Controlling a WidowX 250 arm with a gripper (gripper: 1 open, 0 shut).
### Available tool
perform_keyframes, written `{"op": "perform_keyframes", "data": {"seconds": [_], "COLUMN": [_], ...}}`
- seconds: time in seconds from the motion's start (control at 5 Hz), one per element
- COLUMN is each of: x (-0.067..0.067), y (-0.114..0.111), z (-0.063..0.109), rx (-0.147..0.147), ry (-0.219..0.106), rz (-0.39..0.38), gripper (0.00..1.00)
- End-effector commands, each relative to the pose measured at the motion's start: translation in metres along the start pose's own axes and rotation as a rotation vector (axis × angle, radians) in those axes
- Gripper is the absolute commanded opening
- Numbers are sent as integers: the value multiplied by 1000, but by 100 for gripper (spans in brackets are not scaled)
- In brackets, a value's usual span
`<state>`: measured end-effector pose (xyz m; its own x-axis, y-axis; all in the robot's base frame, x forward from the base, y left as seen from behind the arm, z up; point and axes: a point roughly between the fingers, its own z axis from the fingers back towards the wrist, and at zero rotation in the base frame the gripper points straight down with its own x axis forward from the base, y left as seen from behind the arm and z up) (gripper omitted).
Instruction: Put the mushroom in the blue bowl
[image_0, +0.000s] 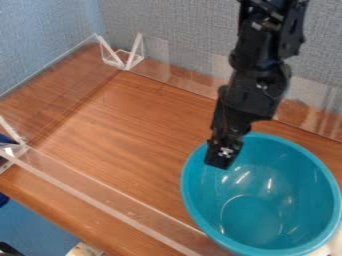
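A single black robot arm reaches down from the upper right, its gripper (222, 153) pointing straight down with the tip at the far-left rim of the blue bowl (267, 205). The bowl sits on a wooden tabletop (120, 130) and lies mostly below and to the right of the gripper, deep and glossy, its inside showing only reflections and nothing lying in it.

The gripper's jaws look closed or nearly closed, and nothing can be seen held between them. The mushroom cannot be found anywhere in this view: it is not in the bowl, not on the bare wood to the left of the gripper, and it may be hidden behind the arm or the bowl's wall, or lie outside the picture.

A low clear plastic fence (94, 190) borders the wood, well apart from the gripper on its left and behind it.

With the jaws together and pointed down, whether the arm is set to pick something up or has just let go cannot be told. The task reads as not visibly complete.
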<state>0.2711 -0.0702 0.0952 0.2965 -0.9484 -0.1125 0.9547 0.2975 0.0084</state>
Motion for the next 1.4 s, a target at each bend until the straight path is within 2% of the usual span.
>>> {"op": "perform_keyframes", "data": {"seconds": [0.0, 0.2, 0.4, 0.8, 1.2], "x": [-5, -9, -7, -2, 7], "y": [3, 2, 4, 8, 5], "z": [7, 2, 1, 1, -8], "rx": [52, 58, 59, 61, 66], "ry": [-29, -30, -30, -31, -33], "rz": [9, 2, 7, 13, 42], "gripper": [100, 100, 100, 100, 100]}}
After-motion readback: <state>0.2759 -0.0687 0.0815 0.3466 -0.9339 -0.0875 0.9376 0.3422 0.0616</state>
